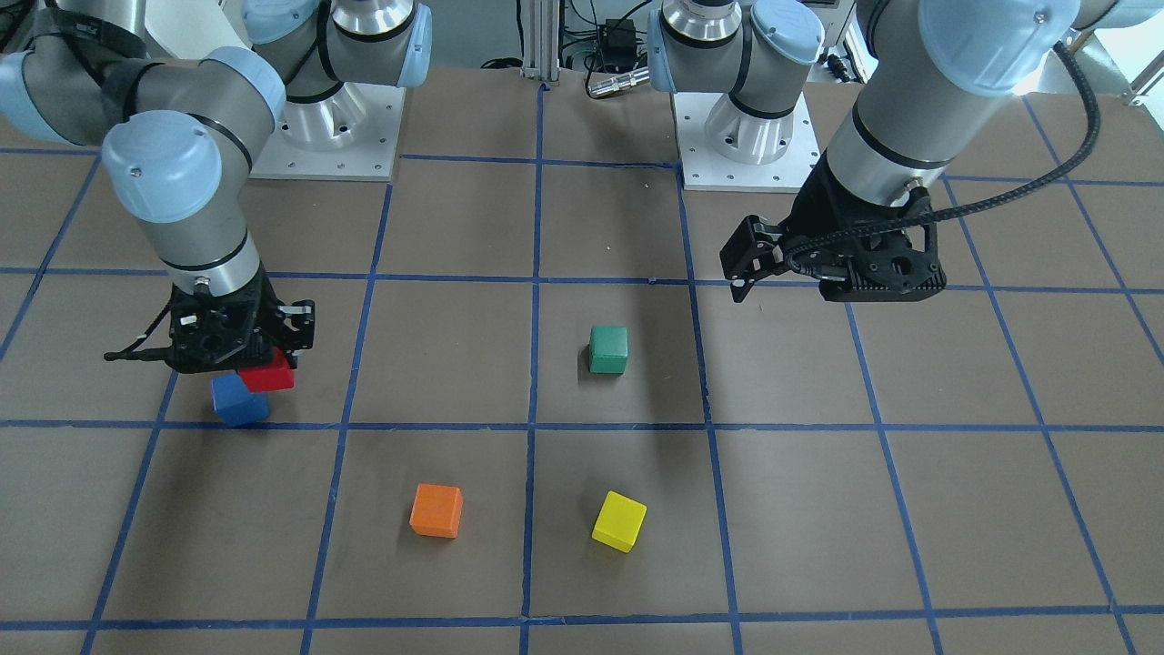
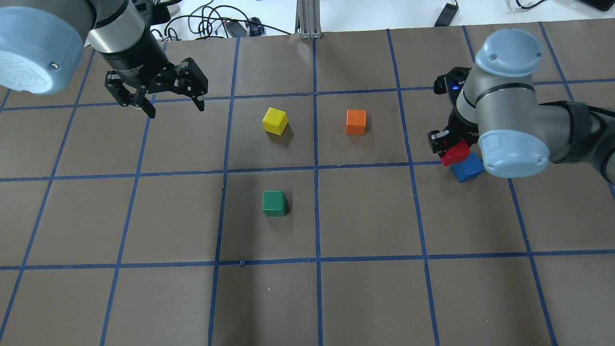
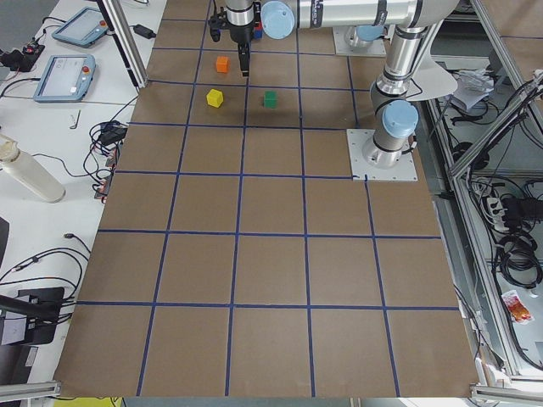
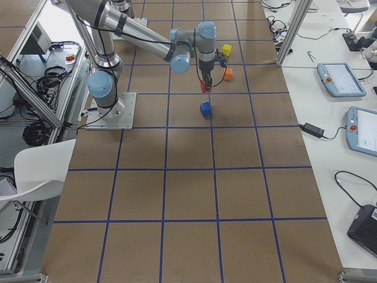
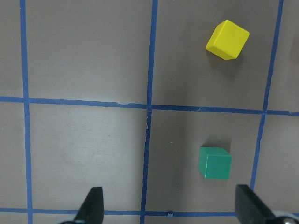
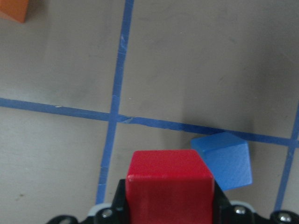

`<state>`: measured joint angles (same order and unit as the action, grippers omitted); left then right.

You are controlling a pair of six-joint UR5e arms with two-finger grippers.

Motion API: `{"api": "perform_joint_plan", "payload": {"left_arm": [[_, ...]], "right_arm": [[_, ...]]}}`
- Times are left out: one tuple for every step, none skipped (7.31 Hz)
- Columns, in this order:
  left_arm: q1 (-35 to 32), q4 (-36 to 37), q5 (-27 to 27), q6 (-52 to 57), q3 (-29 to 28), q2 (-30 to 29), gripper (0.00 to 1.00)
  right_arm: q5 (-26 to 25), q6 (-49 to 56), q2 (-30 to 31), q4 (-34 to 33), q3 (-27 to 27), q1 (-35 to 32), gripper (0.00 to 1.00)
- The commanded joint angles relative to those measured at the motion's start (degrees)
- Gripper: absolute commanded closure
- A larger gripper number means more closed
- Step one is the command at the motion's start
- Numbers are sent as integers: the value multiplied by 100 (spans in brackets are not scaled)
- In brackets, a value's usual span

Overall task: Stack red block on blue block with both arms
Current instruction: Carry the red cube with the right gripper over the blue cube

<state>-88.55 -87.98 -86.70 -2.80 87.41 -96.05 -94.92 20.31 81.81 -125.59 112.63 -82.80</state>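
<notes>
Right gripper (image 2: pixel 450 150): jaws pinched on the red block (image 6: pixel 169 186), one finger pressed to each side face. The block is carried above the table (image 2: pixel 365 298), touching nothing but the fingers. The right side view shows a clear gap between it and the blue block (image 4: pixel 205 109) below.

Blue block: alone on the table at the robot's right, partly across a blue tape line (image 6: pixel 117 88), turned at an angle to the grid. In the right wrist view it lies below and slightly right of the red block, so the two are not lined up.

Left gripper (image 2: pixel 177 109): jaws spread wide, holding nothing, hanging over the table a little left of centre. Both fingers (image 5: pixel 93 207) show at the bottom of its wrist view.

Other cubes, all flat on the table and well apart:
- green cube (image 2: pixel 274 203), centre, nearer the robot
- yellow cube (image 2: pixel 275 120), farther out, turned askew
- orange cube (image 2: pixel 356 122), right of yellow, closest to the right gripper

Count: five cubes, one of each colour. Two grippers.
</notes>
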Motion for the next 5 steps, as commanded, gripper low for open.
{"api": "perform_joint_plan", "payload": {"left_arm": [[-5, 0, -5, -1, 4, 7, 0], [-5, 0, 12, -1, 13, -1, 0], [-5, -9, -5, -1, 30, 7, 0], [-5, 0, 3, -1, 39, 16, 0], [-5, 0, -5, -1, 48, 16, 0]], "right_arm": [[-53, 1373, -60, -18, 22, 692, 95], [-44, 1492, -139, -18, 31, 712, 95], [43, 1476, -305, -10, 40, 712, 96], [70, 1458, -472, 8, -47, 712, 96], [79, 1467, -473, 8, -5, 712, 96]]}}
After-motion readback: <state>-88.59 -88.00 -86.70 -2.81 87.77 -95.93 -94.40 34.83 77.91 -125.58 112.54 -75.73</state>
